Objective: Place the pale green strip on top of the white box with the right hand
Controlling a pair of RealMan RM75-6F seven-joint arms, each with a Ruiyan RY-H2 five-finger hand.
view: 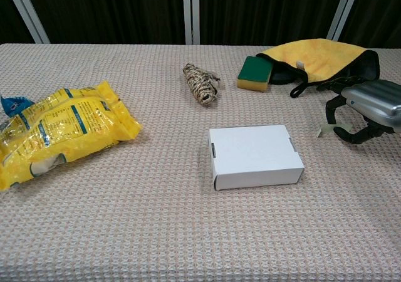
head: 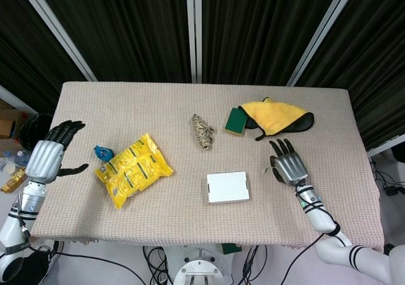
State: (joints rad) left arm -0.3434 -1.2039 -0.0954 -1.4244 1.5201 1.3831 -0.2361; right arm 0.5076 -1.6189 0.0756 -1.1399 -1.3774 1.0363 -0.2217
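Note:
The white box lies flat at the table's front middle. To its right, the pale green strip sits just at the cloth, pinched between the thumb and a curled finger of my right hand. One end of the strip sticks out to the left, toward the box; the rest is hidden under the hand. My left hand hovers at the table's left edge with its fingers spread and holds nothing; the chest view does not show it.
A yellow snack bag and a small blue item lie at the left. A twine ball sits behind the box. A green sponge and a yellow-and-black cloth lie behind the right hand.

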